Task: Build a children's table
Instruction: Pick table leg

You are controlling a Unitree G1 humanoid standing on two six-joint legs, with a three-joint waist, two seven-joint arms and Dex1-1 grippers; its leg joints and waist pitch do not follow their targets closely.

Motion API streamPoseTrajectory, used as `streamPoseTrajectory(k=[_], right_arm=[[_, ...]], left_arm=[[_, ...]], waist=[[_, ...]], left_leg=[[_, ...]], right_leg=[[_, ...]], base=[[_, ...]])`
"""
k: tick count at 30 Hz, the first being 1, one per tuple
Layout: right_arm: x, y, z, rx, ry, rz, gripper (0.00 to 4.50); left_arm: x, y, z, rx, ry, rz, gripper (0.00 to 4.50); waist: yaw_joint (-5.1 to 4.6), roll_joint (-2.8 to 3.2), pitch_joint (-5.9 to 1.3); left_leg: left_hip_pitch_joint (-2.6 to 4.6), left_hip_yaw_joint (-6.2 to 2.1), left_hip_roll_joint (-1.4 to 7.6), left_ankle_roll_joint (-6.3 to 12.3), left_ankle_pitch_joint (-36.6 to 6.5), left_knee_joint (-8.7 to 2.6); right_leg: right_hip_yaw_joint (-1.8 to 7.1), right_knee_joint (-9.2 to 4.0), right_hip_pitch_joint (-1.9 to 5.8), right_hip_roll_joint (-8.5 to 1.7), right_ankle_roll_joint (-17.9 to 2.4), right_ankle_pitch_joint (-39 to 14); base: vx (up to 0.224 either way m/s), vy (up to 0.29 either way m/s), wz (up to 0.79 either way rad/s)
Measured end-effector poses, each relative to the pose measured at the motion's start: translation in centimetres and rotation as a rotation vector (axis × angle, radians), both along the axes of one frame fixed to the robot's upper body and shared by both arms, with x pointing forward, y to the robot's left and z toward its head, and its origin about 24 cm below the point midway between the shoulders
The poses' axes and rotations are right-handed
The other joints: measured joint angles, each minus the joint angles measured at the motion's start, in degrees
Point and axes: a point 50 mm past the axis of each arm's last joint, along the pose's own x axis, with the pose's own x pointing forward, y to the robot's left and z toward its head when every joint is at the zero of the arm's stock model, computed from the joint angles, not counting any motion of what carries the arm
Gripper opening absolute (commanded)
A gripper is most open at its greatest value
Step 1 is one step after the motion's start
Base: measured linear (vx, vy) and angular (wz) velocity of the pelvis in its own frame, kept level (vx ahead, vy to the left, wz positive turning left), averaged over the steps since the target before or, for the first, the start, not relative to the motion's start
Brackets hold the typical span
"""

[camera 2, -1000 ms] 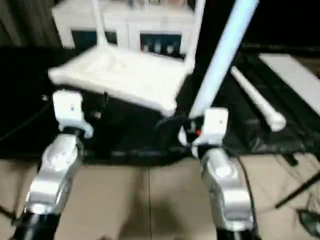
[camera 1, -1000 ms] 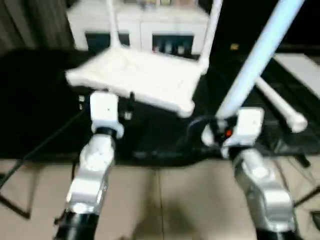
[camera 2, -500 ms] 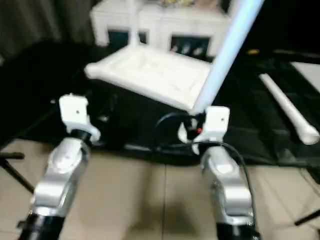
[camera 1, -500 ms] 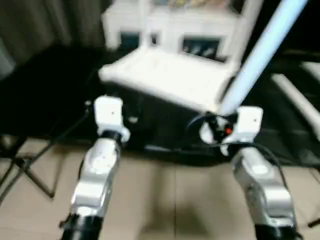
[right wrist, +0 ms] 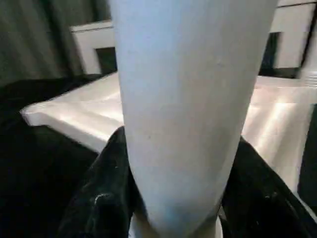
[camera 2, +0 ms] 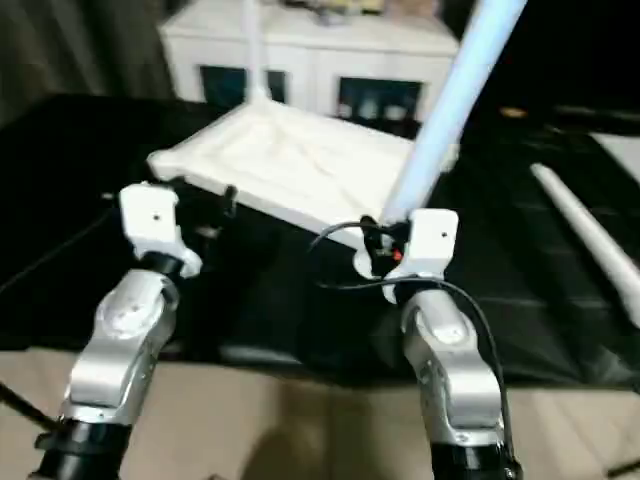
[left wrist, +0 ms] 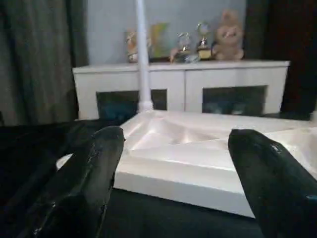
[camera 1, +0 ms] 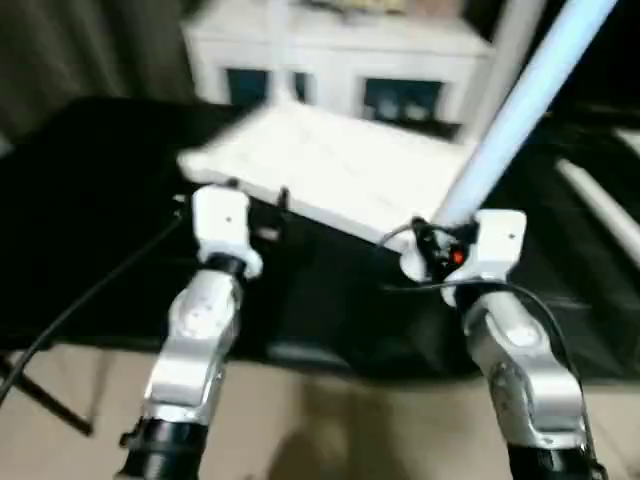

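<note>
right gripper [camera 2: 385,250] clamped on leg [camera 2: 445,110] | left gripper [left wrist: 178,168] spread, empty | risk: my long leg swings, clips tabletop [camera 2: 300,170] rim just ahead, missing its socket

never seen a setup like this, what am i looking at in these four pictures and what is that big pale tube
This is a humanoid robot with two silver arms, each ending in a tool with two black fingers. It is building a children's table.

Two pictures come from a camera pair on its head, looking down over the forearms. The other two come from cameras on its wrists, looking out along each tool's fingers.

The white tabletop lies upside down on a black sheet, with legs already standing in its far corners, such as the leg seen from the left wrist. Another loose leg lies on the sheet to the right. Behind stands a white cabinet with small ornaments on top.

The big pale tube is a table leg. The right tool grips its lower end, pointing it up and away. The left tool is open and empty, facing the tabletop's near edge.
</note>
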Motion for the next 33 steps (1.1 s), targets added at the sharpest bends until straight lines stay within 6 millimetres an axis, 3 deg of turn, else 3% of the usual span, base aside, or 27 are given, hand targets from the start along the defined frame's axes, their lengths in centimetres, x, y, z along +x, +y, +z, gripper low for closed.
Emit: streamPoseTrajectory(k=[2,3,4,5,6,7,8,9,10,11,12,13,14,15,16,17,18,19,20,21,23,24,26,29,33], right_arm=[[0.0,-0.3,0.2,-0.01,-0.008,-0.005,1.88],[0.0,-0.6,0.3,-0.013,-0.013,-0.01,1.88],[0.0,-0.7,0.4,-0.016,-0.019,-0.013,1.88],[0.0,-1.2,0.4,-0.023,-0.02,-0.023,1.88],[-0.2,-2.2,0.1,-0.031,-0.004,-0.057,1.88],[-0.2,-2.9,-0.1,-0.039,0.008,-0.078,1.88],[-0.2,-3.1,-0.1,-0.045,0.008,-0.083,1.88],[-0.1,-3.0,0.0,-0.045,0.004,-0.079,1.88],[0.0,-2.9,0.2,-0.045,-0.004,-0.075,1.88],[0.0,-2.8,0.4,-0.043,-0.012,-0.068,1.88],[0.0,-2.8,0.7,-0.052,-0.025,-0.056,1.88],[0.1,-2.8,0.8,-0.054,-0.027,-0.052,1.88],[0.1,-1.9,0.8,-0.047,-0.024,-0.017,1.88],[0.1,-1.4,0.8,-0.045,-0.027,0.018,1.88],[0.1,-1.6,0.8,-0.045,-0.023,0.036,1.88],[0.1,-1.8,0.9,-0.053,-0.02,0.058,1.88],[0.1,-1.9,0.9,-0.048,-0.015,0.1,1.88],[0.1,-1.9,1.0,-0.049,-0.014,0.125,1.88],[0.0,-2.2,0.9,-0.053,-0.012,0.14,1.88],[-0.2,-2.9,0.8,-0.054,0.003,0.151,1.88],[-0.4,-3.7,0.8,-0.041,0.017,0.177,1.88],[-0.5,-3.7,1.0,-0.024,0.007,0.207,1.88],[-0.7,-3.3,1.5,-0.005,-0.015,0.267,1.88],[-1.0,-3.2,2.1,-0.035,-0.035,0.354,1.88],[-1.2,-3.6,2.1,-0.054,-0.027,0.39,1.88]], left_arm=[[-0.1,0.0,-0.1,-0.002,0.004,-0.001,3.89],[-0.1,0.0,-0.2,-0.003,0.005,-0.002,3.89],[-0.1,-0.1,-0.2,-0.004,0.004,-0.004,3.89],[-0.2,-0.3,-0.3,-0.009,0.01,-0.01,3.89],[-0.2,-1.3,-0.3,-0.022,0.011,-0.043,3.89],[-0.3,-2.1,-0.4,-0.02,0.014,-0.075,3.89],[-0.4,-2.4,-0.4,-0.015,0.015,-0.09,3.89],[-0.4,-2.3,-0.4,-0.006,0.014,-0.098,3.89],[-0.4,-2.2,-0.3,0.001,0.009,-0.099,3.89],[-0.4,-2.2,-0.2,0.004,0.005,-0.106,3.89],[-0.5,-2.6,-0.2,0.012,0.004,-0.141,3.89],[-0.7,-2.8,-0.3,0.031,0.009,-0.18,3.89],[-0.9,-2.6,-0.7,0.055,0.024,-0.215,3.89],[-0.9,-2.3,-1.1,0.071,0.047,-0.241,3.89],[-1.1,-2.7,-1.1,0.089,0.051,-0.348,3.89],[-1.6,-3.3,-1.1,0.114,0.049,-0.467,3.89],[-2.0,-3.7,-1.3,0.164,0.062,-0.592,4.06],[-2.1,-3.8,-1.4,0.187,0.072,-0.644,4.17],[-2.1,-4.0,-1.4,0.202,0.081,-0.68,4.17],[-1.8,-4.4,-1.1,0.214,0.081,-0.734,4.27],[-1.4,-4.8,-0.6,0.257,0.089,-0.827,4.37],[-1.0,-4.1,-0.5,0.294,0.112,-0.852,4.45],[-0.5,-3.0,-0.7,0.337,0.156,-0.862,4.45],[0.4,-2.3,-1.0,0.404,0.222,-0.909,4.45],[1.6,-1.9,-1.1,0.454,0.294,-0.951,4.45]], waist=[[-0.16,-1.21,-0.14],[-0.51,-2.22,-0.38],[-0.72,-3.34,-0.46],[-0.46,-3.64,-0.46],[0.28,-3.31,-0.42],[0.97,-3.66,-0.25],[1.16,-3.8,-0.19],[1.48,-3.85,-0.2],[1.52,-3.37,-0.18],[1.62,-2.52,-0.24],[1.25,0.13,-0.39],[0.85,1.5,-0.01],[0.07,1.16,0.04],[-1.02,0.36,-0.15],[-0.91,0.27,-0.2],[-0.59,0.0,-0.27],[-0.8,-0.29,-0.33],[-1.1,-0.42,-0.25],[-1.56,-0.57,-0.25],[-1.96,-0.52,-0.24],[-2.17,-0.54,-0.08],[-2.33,-0.26,0.05],[-2.37,-0.15,0.17],[-1.93,-0.27,0.31],[-1.09,-0.23,0.39]], left_leg=[[2.58,2.82,0.11,-0.31,-0.23,-2.53],[4.1,4.75,0.0,-0.91,-0.83,-3.45],[5.33,6.35,-0.24,-1.4,-1.6,-3.74],[5.75,6.73,-0.54,-1.71,-2.59,-2.84],[4.97,4.18,-1.44,0.7,-3.96,1.27],[3.43,2.0,-3.01,0.81,-4.01,5.45],[1.15,-0.03,-4.56,0.26,-3.7,8.32],[-2.04,-1.54,-5.65,-1.46,-2.69,8.93],[-4.47,-2.95,-5.67,-3.33,-1.46,7.47],[-6.48,-3.89,-4.9,-4.5,-0.31,4.3],[-7.62,-4.95,-3.05,-1.75,3.39,-2.71],[-7.9,-5.95,-1.54,1.72,9.65,-2.89],[-7.99,-6.28,-1.94,2.55,8.04,-0.99],[-7.88,-6.29,-2.97,2.77,7.56,-0.62],[-7.76,-6.25,-3.46,2.74,7.57,-0.71],[-7.6,-6.53,-4.24,2.59,7.66,-1.1],[-7.25,-7.71,-5.55,2.03,8.0,-1.72],[-7.02,-8.47,-6.21,1.61,8.26,-2.38],[-7.43,-8.56,-6.4,1.5,8.38,-2.56],[-7.7,-7.75,-5.66,1.62,8.4,-2.79],[-7.53,-6.02,-3.64,1.14,8.37,-3.45],[-7.23,-5.7,-2.7,0.37,8.24,-3.55],[-6.84,-5.45,-2.05,0.18,8.26,-3.55],[-6.57,-4.42,-1.64,0.17,8.23,-3.61],[-6.54,-2.61,-0.8,0.18,8.23,-3.83]], right_leg=[[-1.61,-1.62,-1.53,-1.57,-0.9,1.12],[-1.82,-3.94,-2.41,-2.52,-1.62,2.54],[-1.58,-5.37,-2.63,-3.19,-2.4,4.48],[-0.09,-4.51,-1.94,-2.46,-1.88,3.87],[2.74,-4.57,-1.12,-0.02,-2.53,2.97],[4.59,-5.18,-0.13,1.2,-2.81,2.67],[5.87,-6.01,0.94,2.15,-2.95,2.59],[6.93,-7.17,2.31,3.26,-3.05,2.53],[6.94,-7.74,3.36,4.24,-3.18,2.28],[6.61,-7.97,4.18,5.69,-3.07,1.72],[3.86,-8.17,5.39,7.13,-2.35,0.91],[1.54,-7.2,5.79,7.31,-2.11,-0.44],[-0.54,-4.1,5.3,5.45,-1.63,-1.98],[-0.8,-0.72,3.51,3.77,-1.04,-2.07],[0.46,-0.72,2.28,2.92,0.72,-1.35],[2.06,-1.94,1.07,1.75,2.42,-0.62],[4.04,-3.37,-0.25,0.17,3.55,0.17],[5.01,-3.65,-1.29,-0.93,4.21,1.4],[4.95,-3.92,-1.35,-1.63,4.59,2.18],[4.3,-4.33,-1.44,-1.46,4.24,2.59],[2.79,-5.9,-1.14,-1.46,3.92,3.99],[1.73,-7.23,-0.5,-1.48,3.42,4.87],[0.9,-8.03,0.07,-1.59,2.49,5.49],[0.27,-7.86,0.02,-2.37,2.31,5.62],[0.24,-7.85,-0.29,-2.83,2.29,5.63]], base=[[0.226,0.036,-0.53],[0.249,-0.044,-0.66],[0.249,-0.044,-0.66],[0.281,-0.074,-0.65],[0.306,-0.075,-0.63],[0.306,-0.075,-0.63],[0.297,-0.063,-0.64],[0.179,-0.035,-0.64],[0.179,-0.035,-0.64],[0.098,-0.016,-0.55],[0.206,0.051,-0.29],[0.206,0.051,-0.29],[0.247,0.108,-0.3],[0.2,0.064,-0.17],[0.2,0.064,-0.17],[0.098,0.072,-0.1],[-0.028,0.084,-0.35],[-0.028,0.084,-0.35],[-0.056,0.053,-0.29],[-0.056,0.004,-0.1],[-0.061,-0.006,-0.07],[-0.086,0.015,-0.2],[-0.092,0.018,-0.19],[-0.097,0.009,-0.04],[-0.084,0.009,-0.02]])
